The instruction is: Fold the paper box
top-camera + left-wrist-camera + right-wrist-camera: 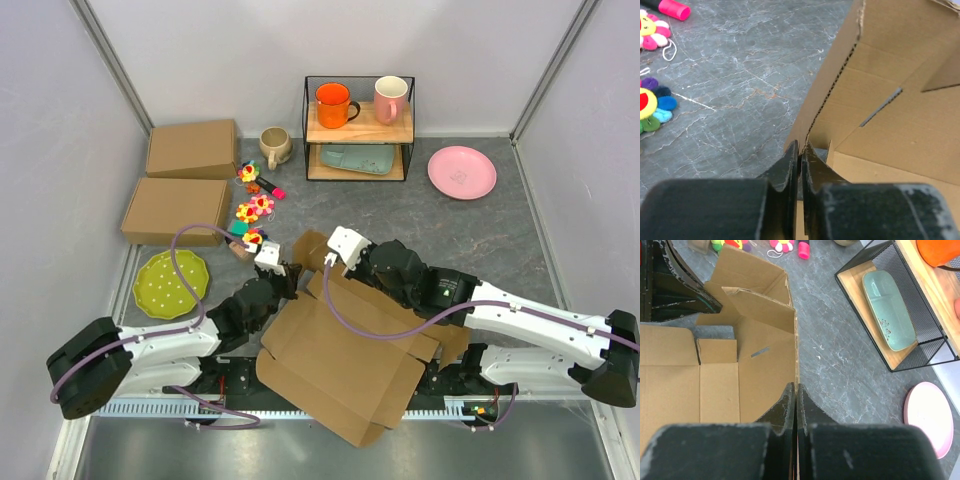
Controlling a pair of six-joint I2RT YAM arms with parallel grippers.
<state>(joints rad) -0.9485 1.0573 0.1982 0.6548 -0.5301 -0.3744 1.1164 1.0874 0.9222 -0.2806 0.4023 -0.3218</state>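
Cardboard mostly flat: the paper box (340, 365) lies at the near edge of the table (480, 230) between the arms, only its far wall and a side flap raised. The left gripper (800, 155) and right gripper (796, 400) each pinch that wall's edge; the other flaps and lid look not yet folded

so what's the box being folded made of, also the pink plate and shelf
Flat brown die-cut box: corrugated cardboard, matte; fluting shows along cut edges. Round pink plate: smooth, ceramic or plastic, unclear. Two-tier shelf: black metal-looking wire frame, pale wooden boards with grain.
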